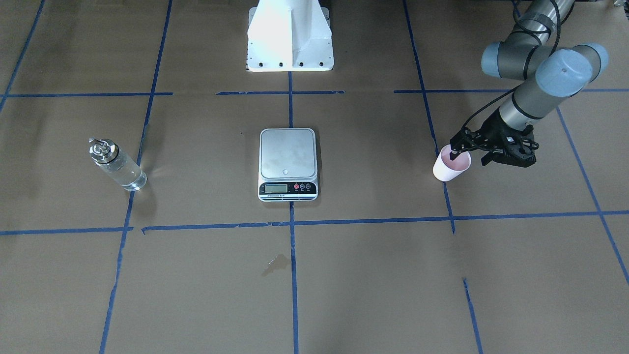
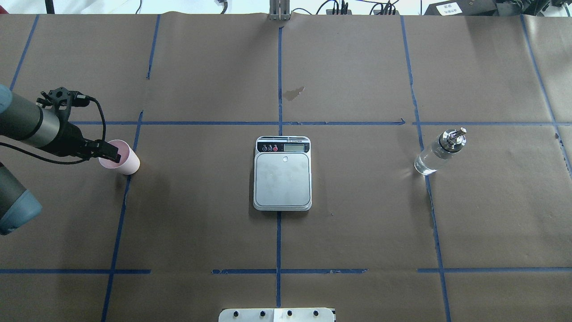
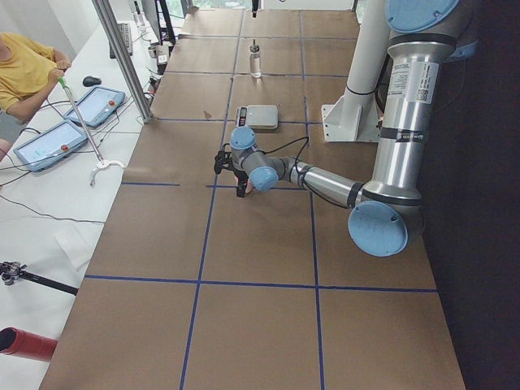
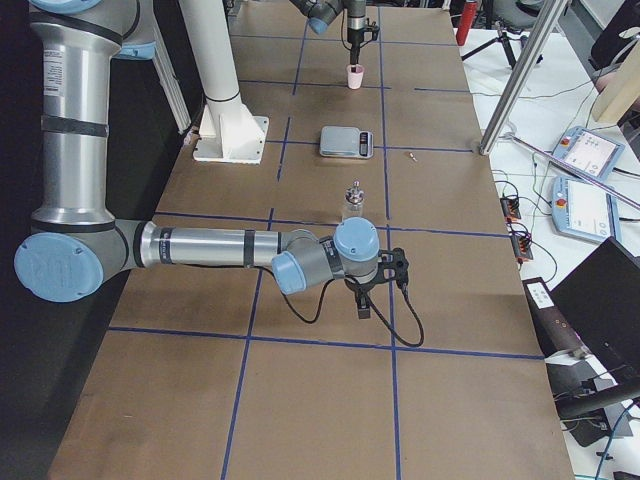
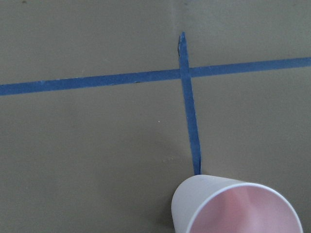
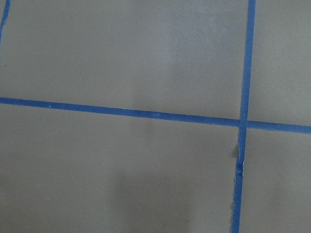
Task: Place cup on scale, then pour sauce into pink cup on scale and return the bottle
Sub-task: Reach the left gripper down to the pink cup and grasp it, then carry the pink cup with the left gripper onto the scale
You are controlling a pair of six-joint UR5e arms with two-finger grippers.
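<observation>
Cup (image 1: 448, 171) sits right at my left gripper (image 1: 471, 158), on the table well apart from the scale (image 1: 287, 153). Jaws look parted and straddle the cup wall, one fingertip (image 1: 455, 155) dipped inside the rim, the other outside. Cup is upright, whitish outside, pink inside. My right gripper (image 4: 362, 308) hangs near the bottle (image 1: 120, 169); can't tell how far it's open.
</observation>
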